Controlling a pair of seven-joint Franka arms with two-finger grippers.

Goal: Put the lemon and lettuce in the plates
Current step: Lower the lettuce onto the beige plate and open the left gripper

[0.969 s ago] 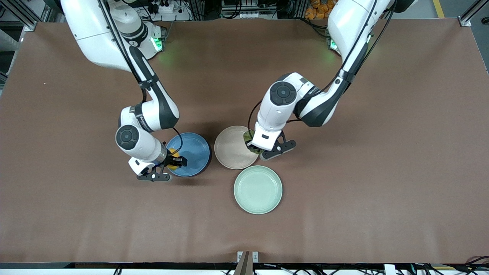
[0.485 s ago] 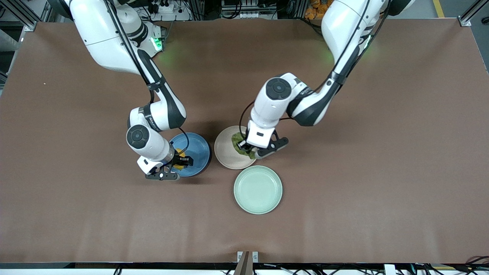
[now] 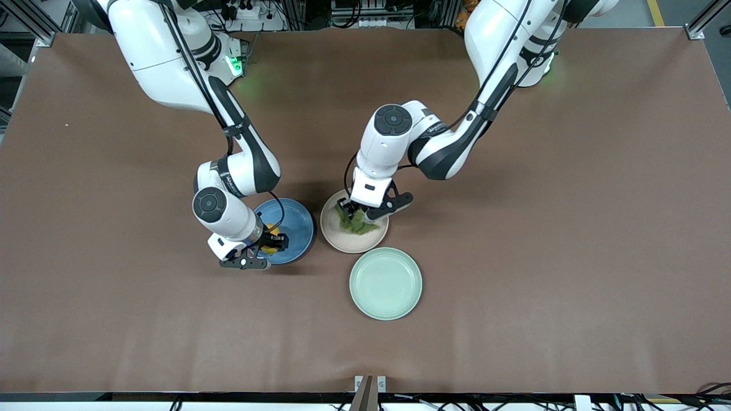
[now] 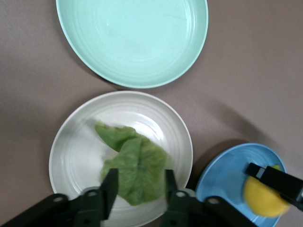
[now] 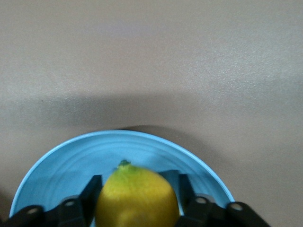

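Note:
The yellow lemon (image 5: pixel 137 201) sits between the fingers of my right gripper (image 5: pixel 137 189), which is opening around it just over the blue plate (image 5: pixel 71 161). In the front view that gripper (image 3: pixel 274 241) is open around the lemon (image 3: pixel 272 233) on the part of the blue plate (image 3: pixel 298 225) toward the right arm's end. The green lettuce (image 4: pixel 135 168) lies flat in the beige-pink plate (image 4: pixel 75 151). My left gripper (image 4: pixel 139 187) is open just above it, one finger on each side. In the front view the left gripper (image 3: pixel 351 210) is over the lettuce (image 3: pixel 357 224) in the beige plate (image 3: pixel 334 233).
A pale mint-green plate (image 3: pixel 385 282) stands nearer the front camera than the beige plate, almost touching it, and also shows in the left wrist view (image 4: pixel 132 38). The blue and beige plates stand side by side. Brown table surface lies all around.
My left gripper carried the lettuce from the beige plate's rim to over its middle and let go; the leaf now lies spread in the plate. My right gripper with the lemon shifted slightly over the blue plate.

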